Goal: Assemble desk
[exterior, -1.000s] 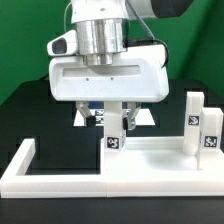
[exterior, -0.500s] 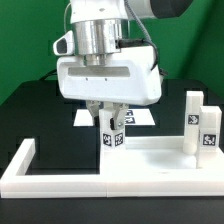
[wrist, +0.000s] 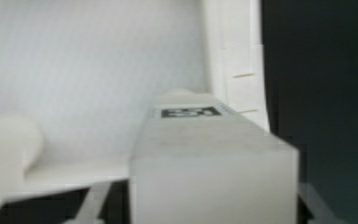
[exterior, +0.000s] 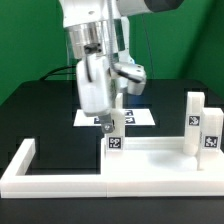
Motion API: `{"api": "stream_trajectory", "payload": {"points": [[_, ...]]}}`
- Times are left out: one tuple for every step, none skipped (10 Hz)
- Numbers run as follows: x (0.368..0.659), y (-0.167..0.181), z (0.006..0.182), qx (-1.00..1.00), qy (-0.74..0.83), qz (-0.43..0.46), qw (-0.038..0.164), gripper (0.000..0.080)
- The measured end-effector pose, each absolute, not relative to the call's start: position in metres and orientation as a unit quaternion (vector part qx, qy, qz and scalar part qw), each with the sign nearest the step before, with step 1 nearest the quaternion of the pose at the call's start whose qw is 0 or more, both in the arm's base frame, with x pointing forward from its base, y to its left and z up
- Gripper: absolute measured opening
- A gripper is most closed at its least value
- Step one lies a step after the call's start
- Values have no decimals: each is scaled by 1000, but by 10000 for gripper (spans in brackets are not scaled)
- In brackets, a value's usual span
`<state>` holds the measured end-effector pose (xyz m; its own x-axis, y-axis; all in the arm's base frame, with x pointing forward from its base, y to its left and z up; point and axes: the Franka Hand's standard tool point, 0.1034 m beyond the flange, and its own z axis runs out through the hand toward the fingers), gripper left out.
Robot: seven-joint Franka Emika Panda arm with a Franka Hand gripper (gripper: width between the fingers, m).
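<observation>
You are looking at a leg (exterior: pixel 113 139) of white plastic, matt and smooth, with a printed black-and-white tag that looks like paper or a sticker. In the wrist view the same leg (wrist: pixel 208 160) appears slightly grainy, though the blur may be the cause. The tabletop (exterior: pixel 160 160) has the same dull white plastic finish, as do the two upright legs (exterior: pixel 198 124) on it. The border fence (exterior: pixel 30 168) is matt white too. The gripper (exterior: pixel 109 121) body is glossy white plastic under a brushed metal collar. The table (exterior: pixel 35 115) is matt black.
</observation>
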<state>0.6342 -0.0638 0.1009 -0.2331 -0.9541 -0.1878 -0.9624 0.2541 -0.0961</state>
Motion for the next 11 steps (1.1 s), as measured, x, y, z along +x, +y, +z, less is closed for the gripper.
{"api": "stream_trajectory", "payload": {"points": [[634,-64,101,-598,794,23,106,292],[634,-64,101,-574,812,25,104,296],[634,-64,102,-557,824,26,102,296],[633,-65,101,-559,822,26,100,304],[633,-65,101,-573,813,24,101,413],[633,-64,101,-594,798,21,100,413],[635,-60,106,-636,765,13,103,550],[638,-54,122,-652,749,4,115,631],[640,-46,141,-644,754,9,128,631],[645,-42,165,-642,752,5,146,644],[645,-41,177,-637,755,4,155,648]]}}
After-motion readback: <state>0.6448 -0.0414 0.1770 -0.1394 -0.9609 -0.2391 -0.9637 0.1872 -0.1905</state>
